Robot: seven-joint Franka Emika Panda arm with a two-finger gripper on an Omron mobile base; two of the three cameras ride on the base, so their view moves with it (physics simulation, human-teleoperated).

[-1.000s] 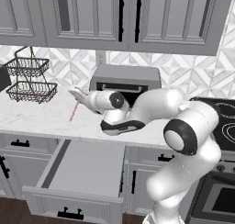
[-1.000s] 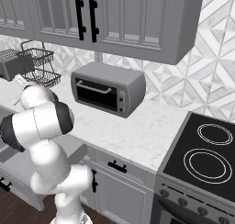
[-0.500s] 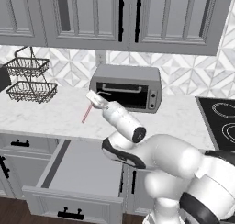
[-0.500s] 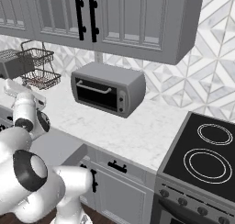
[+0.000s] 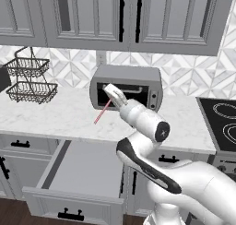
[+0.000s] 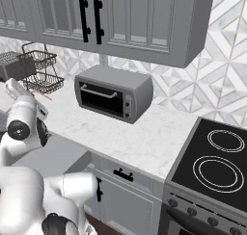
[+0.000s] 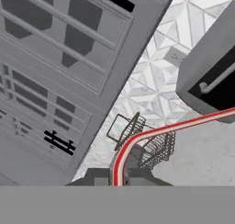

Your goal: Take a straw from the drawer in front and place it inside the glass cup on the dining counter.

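My gripper (image 5: pixel 111 91) is shut on the thin pink-red straw (image 5: pixel 102 112), holding it above the white worktop in front of the toaster oven (image 5: pixel 126 88). The straw slants down and to the left from the fingers. In the hand view it rises between the fingertips (image 7: pixel 98 177) and bends off to the right (image 7: pixel 174 126). The wide grey drawer (image 5: pixel 78 168) stands pulled open below the worktop, with its black bar handle (image 5: pixel 70 215) on the front. The gripper is above and behind the drawer. The glass cup and the dining counter are out of view.
A two-tier black wire basket (image 5: pixel 30 81) stands on the worktop at the left. Grey wall cabinets (image 5: pixel 129 16) hang overhead. A black stove top (image 6: pixel 217 157) lies to the right. My own arm bulks across the drawer's right side.
My gripper has carried the straw to the right along the worktop, from near the wire basket to the front of the toaster oven. The arm's elbow has swung around. The drawer stays open.
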